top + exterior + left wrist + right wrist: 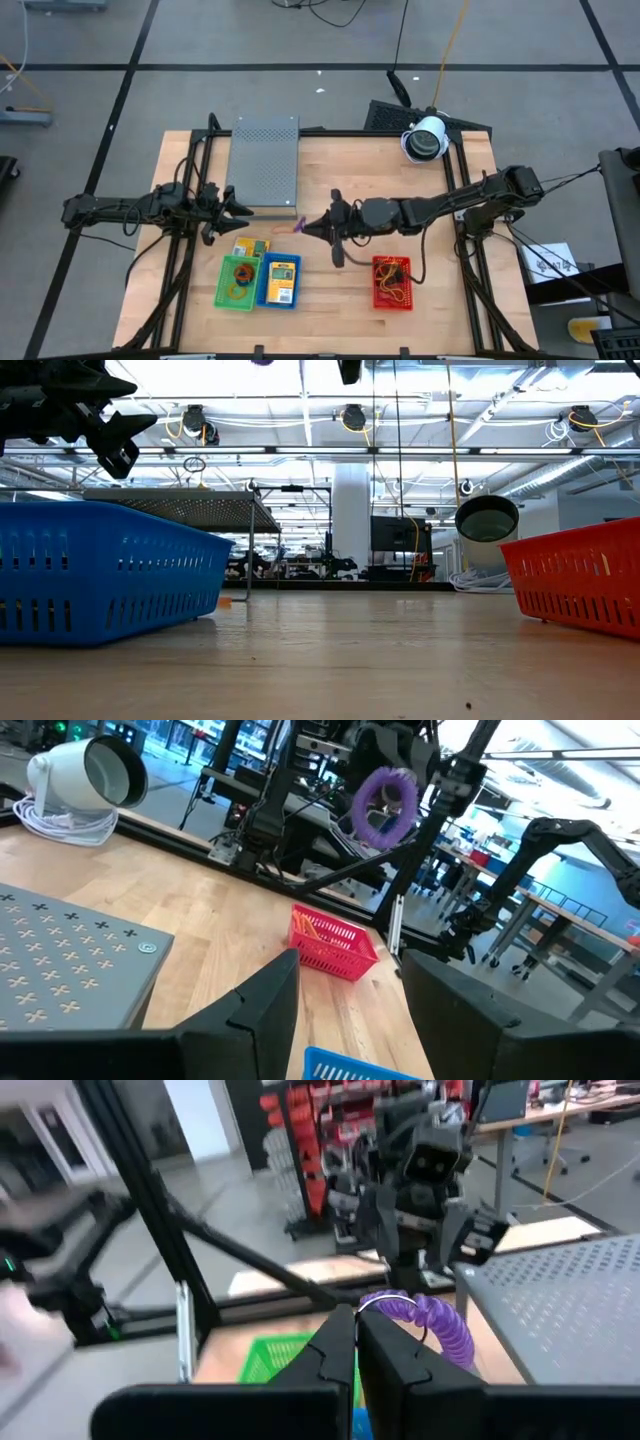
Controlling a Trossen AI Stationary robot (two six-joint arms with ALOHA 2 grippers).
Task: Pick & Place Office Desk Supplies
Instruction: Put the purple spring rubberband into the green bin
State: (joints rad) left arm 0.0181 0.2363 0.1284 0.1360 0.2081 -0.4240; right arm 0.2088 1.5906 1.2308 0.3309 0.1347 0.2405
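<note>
Pinching a purple rubber band (pixel 430 1320) above the tabletop (pixel 340 160) centre, the right pincer (pixel 308 226) is seen pressed together | left pincer (pixel 240 207) held spread, empty, facing it beside the grey box (pixel 265 165) | green bin (pixel 238 283), blue bin (pixel 279 282), red bin (pixel 392 284) noted below.

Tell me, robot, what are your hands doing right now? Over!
Right gripper shut on purple band, held above the table. Left gripper open, empty, beside grey box. Nothing between them.
</note>
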